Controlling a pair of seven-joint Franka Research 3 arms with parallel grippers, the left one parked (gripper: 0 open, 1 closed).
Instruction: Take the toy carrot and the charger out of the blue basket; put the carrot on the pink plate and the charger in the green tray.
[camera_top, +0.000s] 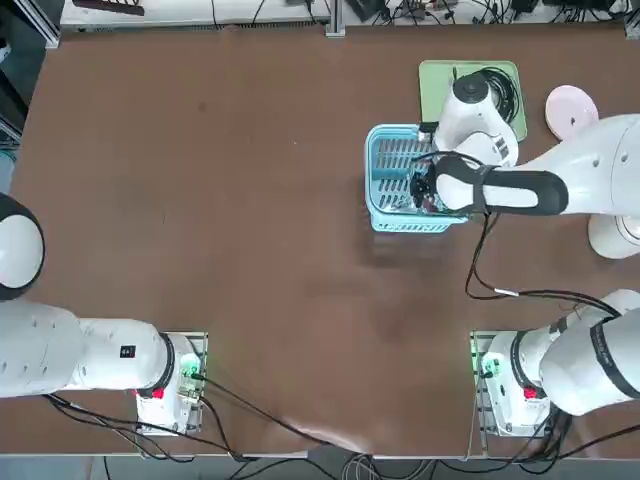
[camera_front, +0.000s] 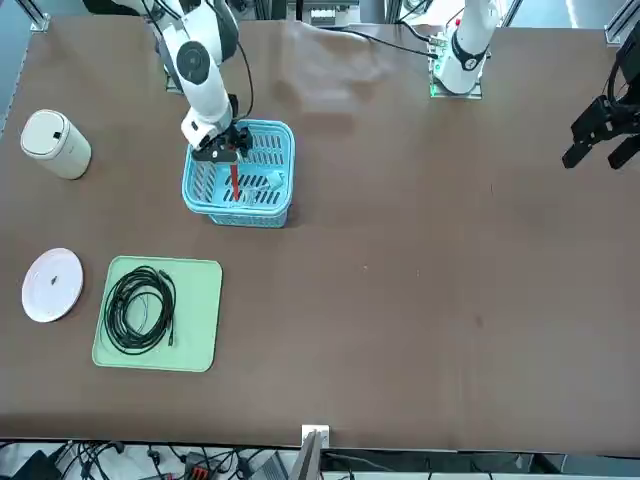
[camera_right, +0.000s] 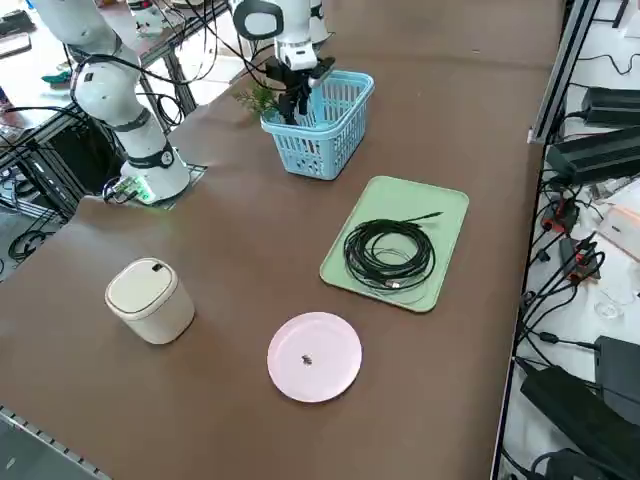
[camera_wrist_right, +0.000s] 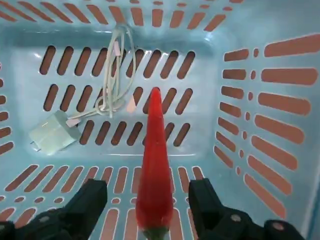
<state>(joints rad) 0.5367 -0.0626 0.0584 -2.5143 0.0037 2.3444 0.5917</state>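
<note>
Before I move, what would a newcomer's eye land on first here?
Probably the bright red toy carrot, leaning in the light blue basket between the open fingers of the right gripper. Next, the black coiled cable on the green tray, with the pale pink plate beside that tray on the brown table.

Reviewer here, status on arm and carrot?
Right gripper open over basket, astride carrot. Charger in basket. Coiled cable lies on green tray.
</note>
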